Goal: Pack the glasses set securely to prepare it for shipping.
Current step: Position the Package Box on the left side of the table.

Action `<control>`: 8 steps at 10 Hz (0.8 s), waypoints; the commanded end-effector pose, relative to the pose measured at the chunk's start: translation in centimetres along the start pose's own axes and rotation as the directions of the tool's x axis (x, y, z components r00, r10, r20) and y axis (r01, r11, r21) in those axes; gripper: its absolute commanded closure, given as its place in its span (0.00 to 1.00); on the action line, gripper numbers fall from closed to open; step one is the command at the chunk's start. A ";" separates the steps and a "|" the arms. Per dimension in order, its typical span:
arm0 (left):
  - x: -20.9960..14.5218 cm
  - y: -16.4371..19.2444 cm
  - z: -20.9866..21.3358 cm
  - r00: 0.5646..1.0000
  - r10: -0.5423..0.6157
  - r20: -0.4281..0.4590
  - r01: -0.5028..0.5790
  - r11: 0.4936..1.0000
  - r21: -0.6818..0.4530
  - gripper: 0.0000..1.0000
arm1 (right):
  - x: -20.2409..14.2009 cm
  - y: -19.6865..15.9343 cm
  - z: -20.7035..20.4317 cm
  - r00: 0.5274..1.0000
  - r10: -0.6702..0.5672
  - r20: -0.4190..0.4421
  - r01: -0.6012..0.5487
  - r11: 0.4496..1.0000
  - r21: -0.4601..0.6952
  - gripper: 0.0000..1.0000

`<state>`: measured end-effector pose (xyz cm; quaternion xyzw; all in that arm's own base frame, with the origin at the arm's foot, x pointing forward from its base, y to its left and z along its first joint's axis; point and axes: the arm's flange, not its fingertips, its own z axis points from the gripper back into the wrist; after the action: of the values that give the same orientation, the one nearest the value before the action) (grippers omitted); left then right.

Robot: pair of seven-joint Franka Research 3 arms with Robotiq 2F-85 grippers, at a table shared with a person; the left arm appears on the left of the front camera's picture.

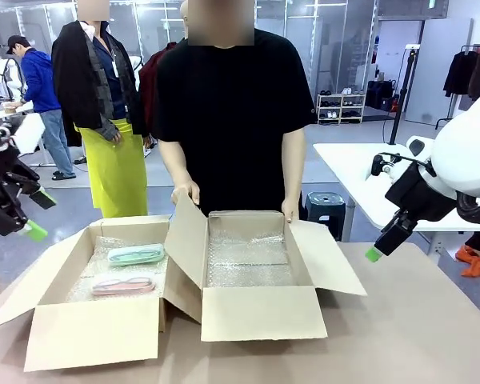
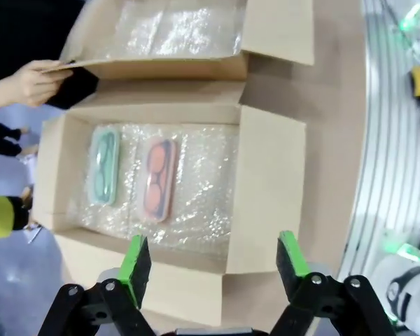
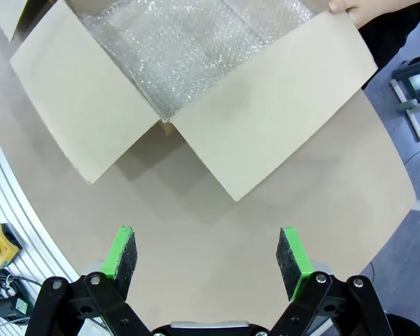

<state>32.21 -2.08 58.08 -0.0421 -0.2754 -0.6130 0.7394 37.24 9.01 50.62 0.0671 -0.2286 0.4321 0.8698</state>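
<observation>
Inside, the left box [image 1: 96, 320] holds the mint case [image 1: 136, 254] and pink case [image 1: 123, 284] side by side on bubble wrap [image 1: 84, 280], below the wide-open left gripper [image 2: 213, 262], while the right box [image 1: 264, 312] holds only wrap, with the wide-open right gripper [image 3: 208, 253] to its right over bare table.

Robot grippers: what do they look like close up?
Each gripper, left and right, has two black metal fingers tipped with bright green pads. The right arm has a smooth white shell with black cable near its black wrist.
</observation>
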 end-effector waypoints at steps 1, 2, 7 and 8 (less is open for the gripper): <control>1.0 -0.2 -1.2 0.996 0.023 -0.091 -0.020 0.999 0.030 0.09 | 0.3 0.2 0.1 1.000 -0.024 -0.014 0.024 1.000 -0.006 0.00; 1.4 0.1 -1.5 0.995 0.030 -0.095 -0.029 1.000 0.010 0.09 | 0.3 0.2 0.1 1.000 -0.024 -0.014 0.024 1.000 -0.006 0.00; 1.6 -0.1 -1.5 0.996 0.012 -0.093 -0.011 1.000 0.002 0.09 | 0.3 0.2 0.1 1.000 -0.024 -0.014 0.024 1.000 -0.006 0.00; 1.6 -0.1 -1.5 0.996 0.012 -0.093 -0.011 1.000 0.002 0.09 | 0.3 0.2 0.1 1.000 -0.024 -0.014 0.024 1.000 -0.006 0.00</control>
<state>32.93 -4.07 57.30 -0.0263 -0.2379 -0.6186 0.7483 37.24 9.01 50.61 0.0672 -0.2285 0.4320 0.8698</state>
